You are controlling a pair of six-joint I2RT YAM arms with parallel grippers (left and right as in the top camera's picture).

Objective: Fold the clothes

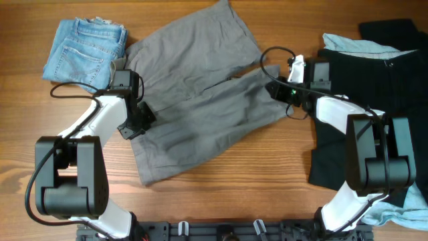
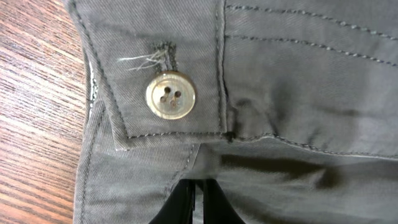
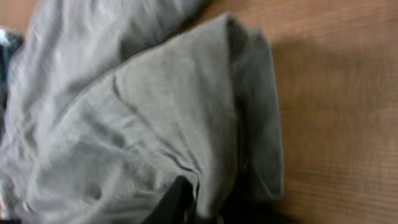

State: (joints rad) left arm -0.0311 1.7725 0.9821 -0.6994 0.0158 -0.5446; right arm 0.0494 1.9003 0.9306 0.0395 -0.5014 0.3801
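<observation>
Grey shorts [image 1: 194, 100] between left gripper [image 1: 138, 122] and right gripper [image 1: 276, 90].
Left wrist only: button [image 2: 170, 95] just above jaws. Right wrist only: hem [image 3: 252, 106] above jaws. Jaw gaps cloth-covered, cannot tell.

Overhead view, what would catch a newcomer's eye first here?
The grey shorts lie crumpled across the middle of the table, with the left gripper pinching the waistband and the right gripper at a leg hem. Next comes the pale button in the left wrist view, then the folded denim shorts at the far left corner.
</observation>
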